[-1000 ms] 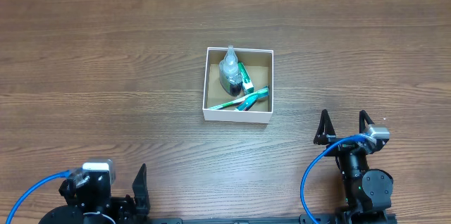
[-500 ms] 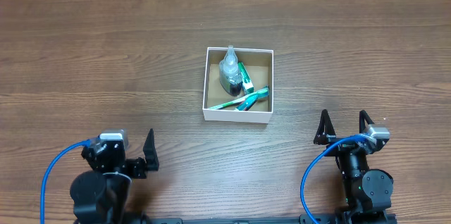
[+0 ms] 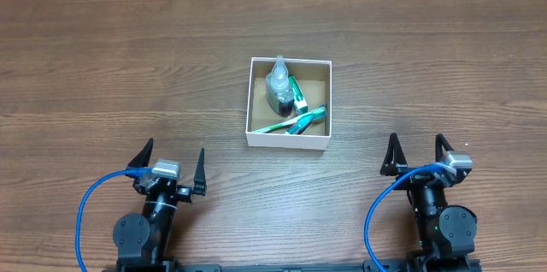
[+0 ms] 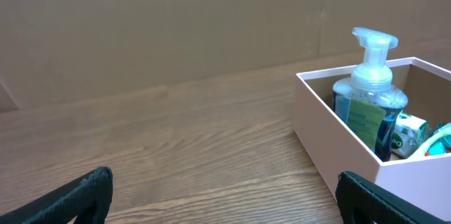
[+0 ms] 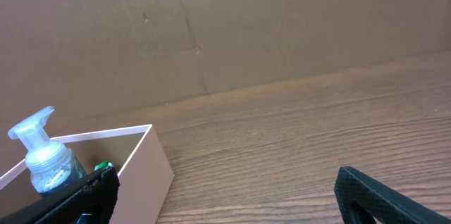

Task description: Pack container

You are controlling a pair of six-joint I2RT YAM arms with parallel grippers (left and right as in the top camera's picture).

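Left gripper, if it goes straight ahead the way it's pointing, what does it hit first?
Probably nothing nearby: the left gripper points across bare table, with the container off to its right. The cardboard backdrop beyond looks first, though depth is unclear.

One container [image 3: 288, 141]; one pump bottle [image 3: 279, 84]; one left claw [image 3: 174, 150]; one right claw [image 3: 417, 148]; green pieces [image 3: 301, 118] overlap, count unclear.

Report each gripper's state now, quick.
Left gripper: open, holding nothing.
Right gripper: open, holding nothing.
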